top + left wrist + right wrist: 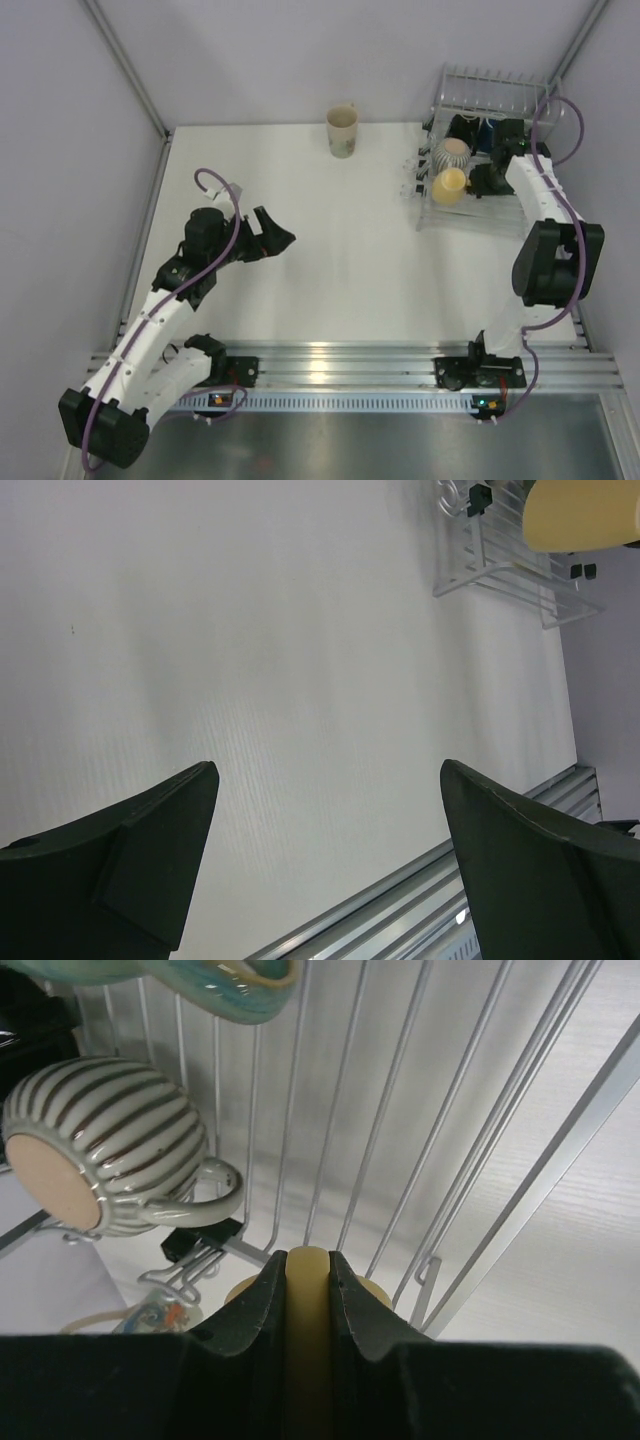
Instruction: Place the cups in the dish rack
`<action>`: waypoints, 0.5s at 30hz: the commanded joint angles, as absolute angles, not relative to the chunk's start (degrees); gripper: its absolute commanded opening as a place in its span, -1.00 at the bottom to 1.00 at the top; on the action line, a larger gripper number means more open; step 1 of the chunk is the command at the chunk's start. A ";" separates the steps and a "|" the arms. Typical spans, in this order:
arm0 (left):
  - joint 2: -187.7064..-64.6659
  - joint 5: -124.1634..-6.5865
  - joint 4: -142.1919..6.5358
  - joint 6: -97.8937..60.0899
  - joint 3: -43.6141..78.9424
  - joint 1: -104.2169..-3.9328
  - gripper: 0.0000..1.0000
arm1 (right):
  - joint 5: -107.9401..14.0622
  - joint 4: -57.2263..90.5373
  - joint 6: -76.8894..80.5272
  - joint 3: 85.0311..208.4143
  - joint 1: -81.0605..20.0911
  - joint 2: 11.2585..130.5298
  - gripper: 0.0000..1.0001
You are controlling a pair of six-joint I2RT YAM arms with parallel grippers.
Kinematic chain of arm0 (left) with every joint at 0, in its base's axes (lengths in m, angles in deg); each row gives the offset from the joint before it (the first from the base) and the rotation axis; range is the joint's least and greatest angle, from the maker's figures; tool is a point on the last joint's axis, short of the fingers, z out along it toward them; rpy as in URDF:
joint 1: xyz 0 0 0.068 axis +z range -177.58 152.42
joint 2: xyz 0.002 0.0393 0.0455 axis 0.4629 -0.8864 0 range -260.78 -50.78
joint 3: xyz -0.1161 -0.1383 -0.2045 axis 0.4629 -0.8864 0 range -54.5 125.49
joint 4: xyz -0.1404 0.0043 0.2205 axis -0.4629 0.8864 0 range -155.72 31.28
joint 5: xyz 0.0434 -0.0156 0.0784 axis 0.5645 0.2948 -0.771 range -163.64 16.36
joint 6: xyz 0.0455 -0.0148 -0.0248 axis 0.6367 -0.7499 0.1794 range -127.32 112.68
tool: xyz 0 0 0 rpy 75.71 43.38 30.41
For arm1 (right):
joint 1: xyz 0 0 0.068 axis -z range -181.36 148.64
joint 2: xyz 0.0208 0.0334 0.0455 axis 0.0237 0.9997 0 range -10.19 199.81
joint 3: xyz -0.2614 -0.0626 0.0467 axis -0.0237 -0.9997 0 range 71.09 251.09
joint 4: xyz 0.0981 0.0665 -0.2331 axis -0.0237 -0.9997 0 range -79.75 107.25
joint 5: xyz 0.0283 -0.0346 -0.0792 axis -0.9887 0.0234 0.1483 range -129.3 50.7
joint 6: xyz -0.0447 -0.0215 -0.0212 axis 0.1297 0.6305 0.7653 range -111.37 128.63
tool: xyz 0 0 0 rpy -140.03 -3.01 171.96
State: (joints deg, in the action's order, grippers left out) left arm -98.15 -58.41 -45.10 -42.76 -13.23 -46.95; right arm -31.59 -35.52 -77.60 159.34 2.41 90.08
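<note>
Thin metal wire dish rack [390, 1090], glossy ribbed mug [120, 1150], matt white table [330, 250]

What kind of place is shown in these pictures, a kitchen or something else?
Probably a robot test bench, not a kitchen: a white table between plain walls, two arms bolted to a metal rail, and a dish rack where the right gripper grips a yellow cup.

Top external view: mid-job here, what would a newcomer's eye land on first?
The wire dish rack in the far right corner, where the right arm reaches in, jaws clamped on the yellow mug beside a grey ribbed mug. Next, the tall cream mug standing alone at the table's far edge, and the left arm hovering with jaws open.
</note>
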 commanded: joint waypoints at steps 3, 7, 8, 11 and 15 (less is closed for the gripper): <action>-96.84 -59.66 -44.90 -41.51 -10.03 -46.82 0.96 | -33.59 -31.52 -79.96 156.61 3.91 90.80 -1.00; -96.83 -59.84 -44.28 -41.07 -9.59 -46.82 0.96 | -33.06 -31.79 -80.22 155.73 4.27 91.68 -1.00; -97.01 -59.84 -44.28 -40.90 -9.59 -46.82 0.96 | -33.32 -30.92 -80.31 155.55 4.44 91.85 -1.00; -97.36 -59.93 -44.02 -40.63 -9.33 -46.91 0.96 | -34.11 -28.81 -80.31 154.85 4.62 92.82 -1.00; -97.54 -60.36 -43.49 -40.46 -8.63 -46.91 0.96 | -34.37 -28.89 -80.40 155.46 5.06 94.40 -1.00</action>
State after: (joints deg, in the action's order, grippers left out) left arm -97.91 -59.61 -43.99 -41.58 -11.35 -46.95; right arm -32.47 -32.18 -79.02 154.22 3.92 93.82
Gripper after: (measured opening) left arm 0.982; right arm 0.155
